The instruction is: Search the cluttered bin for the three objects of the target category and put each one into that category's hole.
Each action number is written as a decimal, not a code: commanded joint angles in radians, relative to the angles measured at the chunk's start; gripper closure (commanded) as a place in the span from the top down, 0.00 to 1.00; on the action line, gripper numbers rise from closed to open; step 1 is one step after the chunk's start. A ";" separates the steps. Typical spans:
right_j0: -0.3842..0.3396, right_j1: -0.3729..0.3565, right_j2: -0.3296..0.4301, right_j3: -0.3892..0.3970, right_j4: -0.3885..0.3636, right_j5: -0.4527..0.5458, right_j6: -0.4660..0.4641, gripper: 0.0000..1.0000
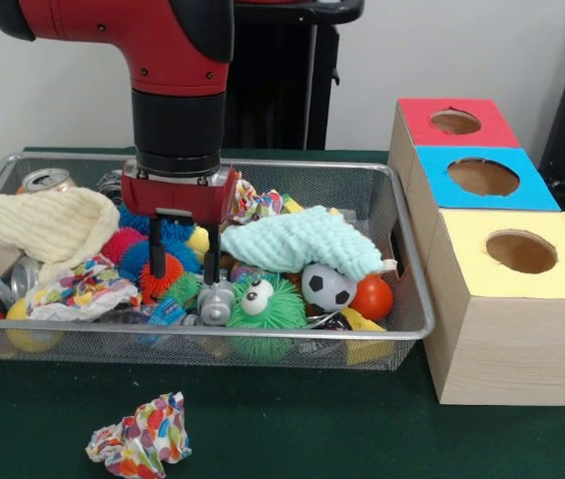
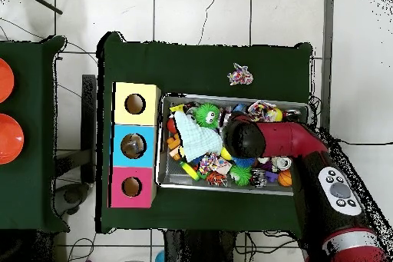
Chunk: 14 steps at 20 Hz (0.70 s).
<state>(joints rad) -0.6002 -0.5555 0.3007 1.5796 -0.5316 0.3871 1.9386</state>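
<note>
A wire mesh bin (image 1: 263,337) (image 2: 230,97) holds mixed clutter. My gripper (image 1: 183,271) is lowered into its left-middle part, open, with one finger (image 1: 156,257) on a red spiky ball (image 1: 160,279) and the other beside a grey toy (image 1: 217,302). Blue spiky balls (image 1: 168,235) lie between and behind the fingers. Nothing is held. To the right stands a wooden box with a red hole (image 1: 455,122), a blue hole (image 1: 483,177) and a yellow hole (image 1: 521,251). In the overhead view the arm (image 2: 265,140) hides the gripper.
In the bin lie a cream cloth (image 1: 43,225), a mint cloth (image 1: 297,242), a green fuzzy ball with eyes (image 1: 268,302), a soccer ball (image 1: 328,286), an orange ball (image 1: 371,296), cans (image 1: 45,181) and crumpled paper (image 1: 78,287). Another paper wad (image 1: 141,439) (image 2: 240,74) lies outside it.
</note>
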 commanded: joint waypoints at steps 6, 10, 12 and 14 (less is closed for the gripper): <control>-0.029 0.040 0.036 0.022 -0.047 -0.051 -0.027 1.00; -0.031 0.039 0.035 0.022 -0.049 -0.061 -0.021 1.00; -0.035 0.039 0.039 0.025 -0.047 -0.060 -0.023 1.00; -0.036 0.039 0.040 0.026 -0.049 -0.063 -0.025 1.00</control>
<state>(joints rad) -0.6131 -0.5539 0.3007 1.5805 -0.5316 0.3824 1.9386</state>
